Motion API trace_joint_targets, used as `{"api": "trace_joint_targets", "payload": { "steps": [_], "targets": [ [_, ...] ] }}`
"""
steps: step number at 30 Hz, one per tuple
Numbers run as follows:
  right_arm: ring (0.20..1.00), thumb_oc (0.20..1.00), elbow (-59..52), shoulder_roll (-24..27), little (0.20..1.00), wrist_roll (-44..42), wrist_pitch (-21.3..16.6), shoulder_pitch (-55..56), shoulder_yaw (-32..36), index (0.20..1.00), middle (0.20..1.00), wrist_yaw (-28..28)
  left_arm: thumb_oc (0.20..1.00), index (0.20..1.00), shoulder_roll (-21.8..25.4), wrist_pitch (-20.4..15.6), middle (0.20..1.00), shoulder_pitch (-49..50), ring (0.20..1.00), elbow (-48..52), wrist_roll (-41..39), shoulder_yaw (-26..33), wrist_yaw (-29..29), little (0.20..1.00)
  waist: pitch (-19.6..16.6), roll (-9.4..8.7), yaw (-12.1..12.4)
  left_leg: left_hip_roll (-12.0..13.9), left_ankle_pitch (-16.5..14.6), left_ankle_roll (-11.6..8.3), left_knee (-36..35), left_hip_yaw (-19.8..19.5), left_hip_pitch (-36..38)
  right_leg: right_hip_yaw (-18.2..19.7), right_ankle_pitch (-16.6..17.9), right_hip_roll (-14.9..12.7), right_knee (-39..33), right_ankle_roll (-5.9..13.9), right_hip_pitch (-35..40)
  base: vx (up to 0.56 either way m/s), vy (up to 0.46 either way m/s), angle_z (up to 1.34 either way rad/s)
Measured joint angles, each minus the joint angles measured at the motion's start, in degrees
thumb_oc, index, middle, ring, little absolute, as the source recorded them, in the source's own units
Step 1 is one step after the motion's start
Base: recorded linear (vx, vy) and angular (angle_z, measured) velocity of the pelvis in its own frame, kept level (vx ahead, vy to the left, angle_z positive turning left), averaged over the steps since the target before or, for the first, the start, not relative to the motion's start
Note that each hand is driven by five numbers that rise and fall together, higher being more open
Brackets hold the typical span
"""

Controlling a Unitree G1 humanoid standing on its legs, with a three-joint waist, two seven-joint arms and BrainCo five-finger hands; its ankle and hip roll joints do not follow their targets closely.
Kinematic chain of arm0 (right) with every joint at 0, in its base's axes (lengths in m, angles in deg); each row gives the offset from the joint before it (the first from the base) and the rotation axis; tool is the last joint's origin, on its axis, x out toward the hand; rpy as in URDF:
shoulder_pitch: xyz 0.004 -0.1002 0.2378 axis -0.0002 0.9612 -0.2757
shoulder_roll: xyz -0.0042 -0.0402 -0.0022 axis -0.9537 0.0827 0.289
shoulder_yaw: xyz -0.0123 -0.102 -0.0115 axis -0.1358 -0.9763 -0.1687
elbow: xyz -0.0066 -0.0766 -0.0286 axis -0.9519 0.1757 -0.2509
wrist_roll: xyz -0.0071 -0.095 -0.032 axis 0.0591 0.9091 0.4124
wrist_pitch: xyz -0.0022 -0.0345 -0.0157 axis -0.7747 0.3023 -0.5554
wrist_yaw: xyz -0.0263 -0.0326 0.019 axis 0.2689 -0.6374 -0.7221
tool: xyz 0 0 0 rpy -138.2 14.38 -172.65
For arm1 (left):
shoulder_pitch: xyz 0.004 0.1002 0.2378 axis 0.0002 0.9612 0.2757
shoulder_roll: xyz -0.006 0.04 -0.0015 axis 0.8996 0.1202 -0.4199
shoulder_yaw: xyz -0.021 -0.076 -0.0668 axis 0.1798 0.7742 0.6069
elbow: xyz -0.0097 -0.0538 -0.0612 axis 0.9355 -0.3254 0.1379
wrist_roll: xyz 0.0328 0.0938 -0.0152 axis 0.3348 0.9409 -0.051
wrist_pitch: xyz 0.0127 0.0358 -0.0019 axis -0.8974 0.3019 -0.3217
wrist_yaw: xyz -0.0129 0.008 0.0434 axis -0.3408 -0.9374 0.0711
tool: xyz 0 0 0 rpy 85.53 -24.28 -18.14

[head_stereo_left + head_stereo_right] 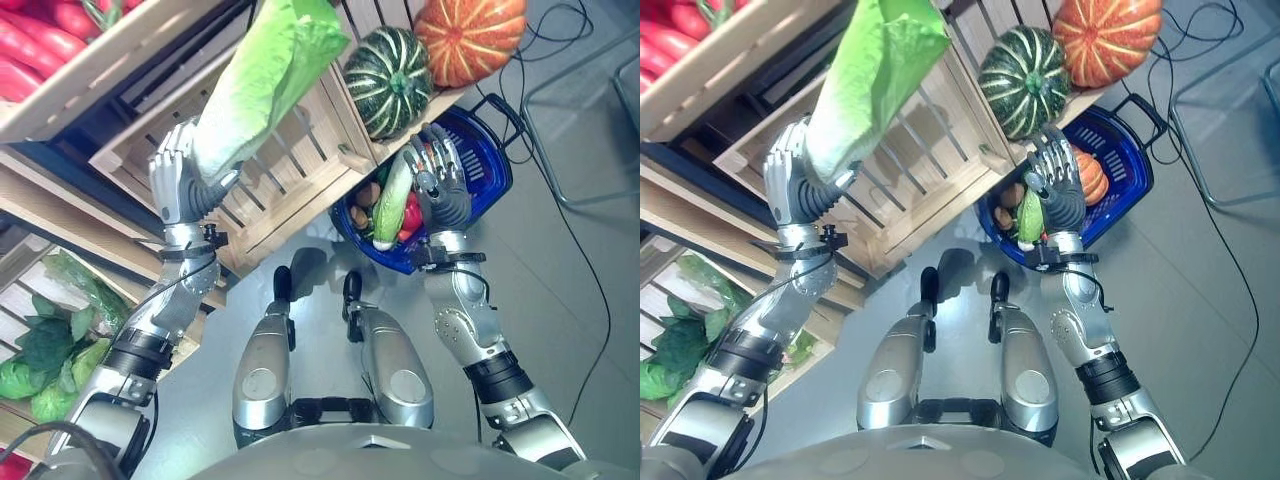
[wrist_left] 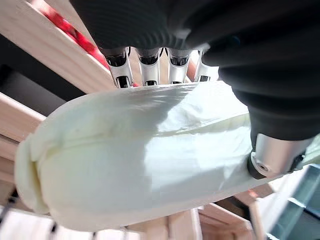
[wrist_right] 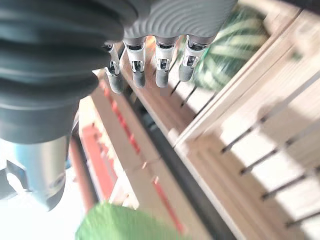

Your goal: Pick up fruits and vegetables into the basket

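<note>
Left hand [image 1: 180, 185] wrapped round one pale green cabbage [image 1: 265, 75] (long, leafy, whitish at the base), raised before the slatted wooden crate [image 1: 300, 190], right hand [image 1: 440, 180] empty with fingers loosely spread above the blue basket [image 1: 490, 165], two squashes on the shelf, one striped green [image 1: 388, 67], one orange [image 1: 470, 35]

No readable text, labels or numbers.
</note>
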Motion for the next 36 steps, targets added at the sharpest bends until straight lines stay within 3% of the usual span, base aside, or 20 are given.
{"api": "trace_joint_targets", "payload": {
  "steps": [4,11,16,21,28,30,36],
  "targets": [
    [1.000,1.000,0.3,0.8,1.000,-0.4,0.8,0.8,-0.2,1.000,1.000,4.9,0.200,0.200,-0.3,-2.8,0.200,2.8,0.200,0.8,-5.9,-3.1,-9.5,0.200,-9.3,1.26,0.5,0.0,0.4,0.08,-2.9,-0.9,0.6,-1.2,0.5,0.1,-3.9,0.42,1.6,0.08,0.029,0.15],
    [1.000,1.000,1.8,3.3,1.000,-12.9,5.0,2.3,-1.0,1.000,1.000,17.7,0.200,0.200,-0.2,-7.3,0.200,6.4,0.200,1.8,-10.8,-8.7,-22.1,0.200,-16.4,2.36,1.2,0.0,0.2,0.42,-5.8,-1.3,5.1,-1.3,3.1,0.7,-12.1,1.16,8.4,0.10,0.034,0.02],
    [1.000,1.000,3.1,3.4,1.000,-16.5,6.7,3.6,-3.0,1.000,1.000,22.3,0.200,0.200,0.0,-9.0,0.200,6.5,0.200,2.2,-14.6,-11.9,-28.8,0.200,-17.9,2.29,1.0,0.0,0.2,0.48,-6.6,-0.8,6.4,-0.8,4.9,1.0,-16.1,1.30,11.0,0.07,0.010,-0.05],
    [1.000,1.000,3.1,3.8,1.000,-17.3,7.0,3.7,-4.0,1.000,1.000,24.0,0.200,0.200,0.6,-8.9,0.200,6.5,0.200,4.2,-14.9,-12.7,-32.6,0.200,-20.2,2.25,0.4,0.0,0.3,0.57,-7.3,-0.4,6.8,-0.4,6.1,1.0,-18.0,1.30,11.9,0.06,0.000,-0.05],
    [1.000,1.000,3.1,4.0,1.000,-18.0,7.1,4.5,-4.6,1.000,1.000,24.1,0.200,0.200,2.6,-8.7,0.200,6.4,0.200,4.7,-15.8,-13.2,-36.7,0.200,-20.4,2.27,0.3,-0.1,0.3,0.61,-7.6,-0.4,7.7,0.0,6.1,1.0,-18.1,1.31,12.5,0.05,-0.001,-0.01],
    [1.000,1.000,3.1,4.4,1.000,-17.9,7.1,4.8,-5.9,1.000,1.000,24.1,0.200,0.200,4.8,-7.3,0.200,6.4,0.200,5.9,-15.9,-14.2,-38.3,0.200,-20.8,2.33,0.3,0.0,0.4,0.68,-7.9,-0.3,7.8,0.1,6.1,1.0,-18.1,1.31,12.5,0.05,-0.014,-0.02],
    [1.000,1.000,3.1,5.7,1.000,-17.7,7.2,5.1,-6.8,1.000,1.000,24.0,0.200,0.200,4.9,-5.3,0.200,6.4,0.200,5.9,-16.1,-14.3,-41.4,0.200,-21.6,2.36,0.3,0.0,0.4,0.72,-8.0,-0.4,7.8,0.1,6.1,0.9,-18.1,1.32,12.5,0.00,0.000,0.00]
  ]
}}
